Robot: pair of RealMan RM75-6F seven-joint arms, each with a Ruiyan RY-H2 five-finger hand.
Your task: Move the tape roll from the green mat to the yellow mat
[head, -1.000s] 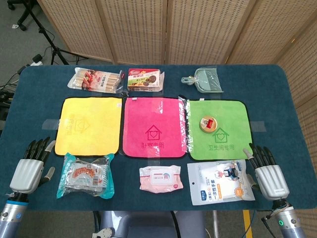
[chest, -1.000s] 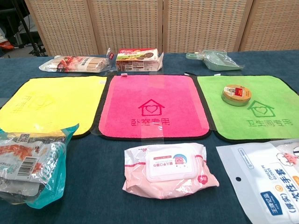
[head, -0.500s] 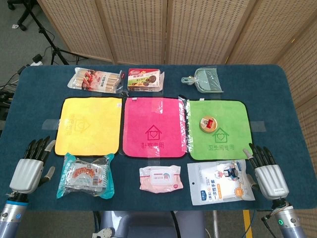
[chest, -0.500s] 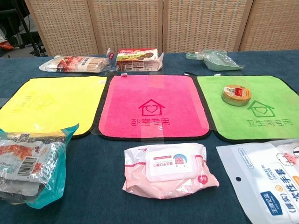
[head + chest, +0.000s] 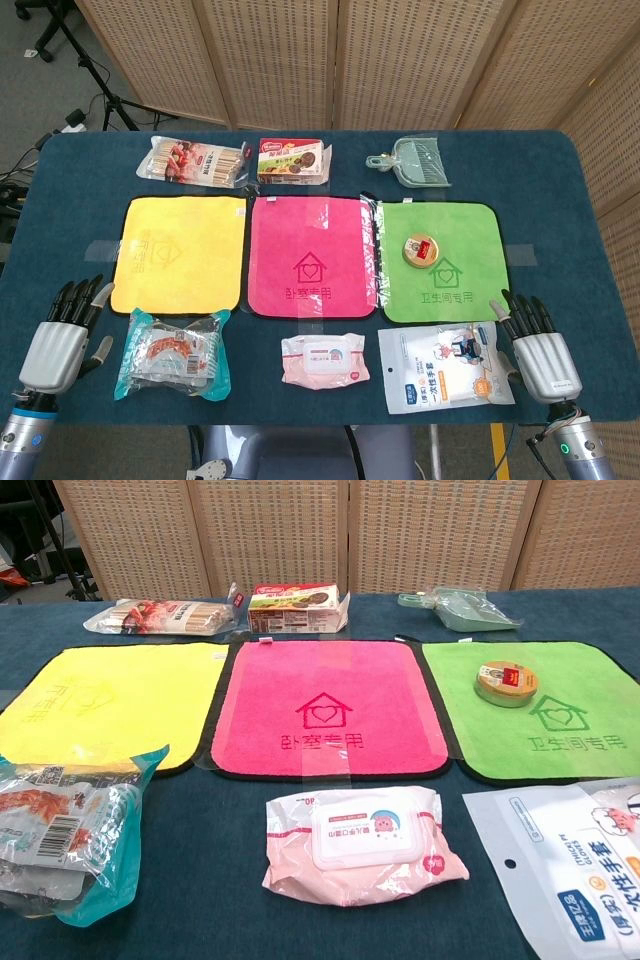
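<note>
The tape roll [image 5: 419, 249] [image 5: 505, 683], a flat tan ring with a red label, lies on the green mat [image 5: 450, 285] [image 5: 575, 745] at the right. The yellow mat [image 5: 180, 253] [image 5: 100, 705] lies bare at the left, with a pink mat [image 5: 311, 255] between them. My left hand [image 5: 62, 338] hovers open at the front left edge, fingers apart and holding nothing. My right hand [image 5: 538, 350] hovers open at the front right, just below the green mat's corner and well short of the roll. Neither hand shows in the chest view.
Along the front lie a snack bag [image 5: 172, 354], a wipes pack [image 5: 324, 360] and a white glove pouch [image 5: 444, 367]. At the back are a packet of sticks [image 5: 194, 161], a biscuit box [image 5: 291, 162] and a green dustpan [image 5: 415, 164].
The left hand has shifted very slightly; everything else is still.
</note>
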